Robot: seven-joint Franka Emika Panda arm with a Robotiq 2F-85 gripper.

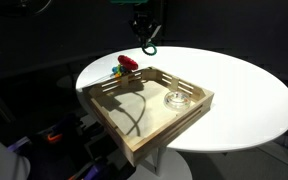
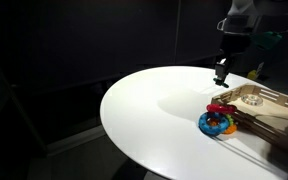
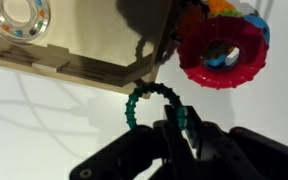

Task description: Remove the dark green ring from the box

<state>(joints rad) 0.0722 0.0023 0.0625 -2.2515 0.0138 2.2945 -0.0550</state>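
Observation:
The dark green ring (image 3: 149, 103) hangs from my gripper (image 3: 174, 125), which is shut on its rim. In an exterior view the ring (image 1: 150, 47) dangles under the gripper (image 1: 146, 38), above the white table beyond the far corner of the wooden box (image 1: 149, 118). In an exterior view the gripper (image 2: 222, 70) hovers over the table left of the box (image 2: 269, 104). The ring is outside the box and held clear of the table.
A stack of red and coloured rings (image 3: 222, 45) lies on the round white table (image 1: 244, 90) beside the box corner, and shows in both exterior views (image 1: 128, 65) (image 2: 218, 121). A clear ring (image 1: 175, 99) lies inside the box (image 3: 17, 16).

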